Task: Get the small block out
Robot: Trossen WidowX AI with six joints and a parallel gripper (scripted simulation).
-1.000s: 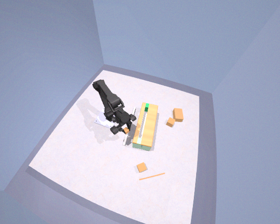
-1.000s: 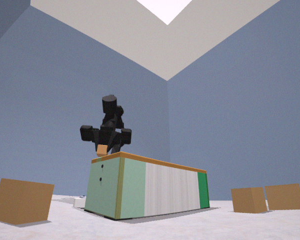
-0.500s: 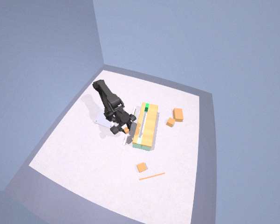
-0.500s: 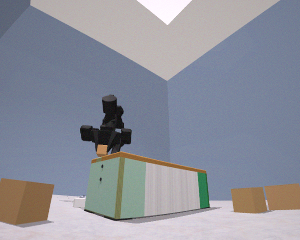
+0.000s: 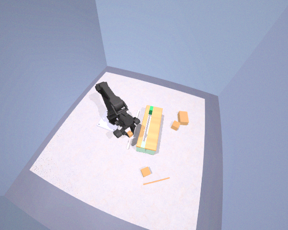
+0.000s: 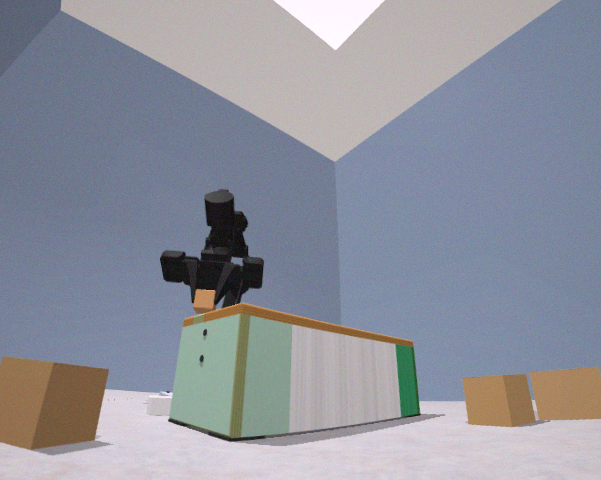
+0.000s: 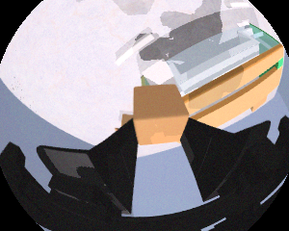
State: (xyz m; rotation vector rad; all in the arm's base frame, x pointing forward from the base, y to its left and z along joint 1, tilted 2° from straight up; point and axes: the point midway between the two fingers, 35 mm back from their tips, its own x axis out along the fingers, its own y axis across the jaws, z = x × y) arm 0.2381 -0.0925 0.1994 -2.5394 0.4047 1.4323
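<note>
My gripper is shut on the small orange block. It holds the block in the air, beside the long box and a little above the level of its top. The box has an orange top, a pale green end near me and a dark green far end. It stands flat on the table. The block fills the space between the dark fingers in the wrist view.
Two tan boxes lie beyond the long box. Another tan box and a thin orange stick lie towards the table's front. A white rod lies along the long box's near side.
</note>
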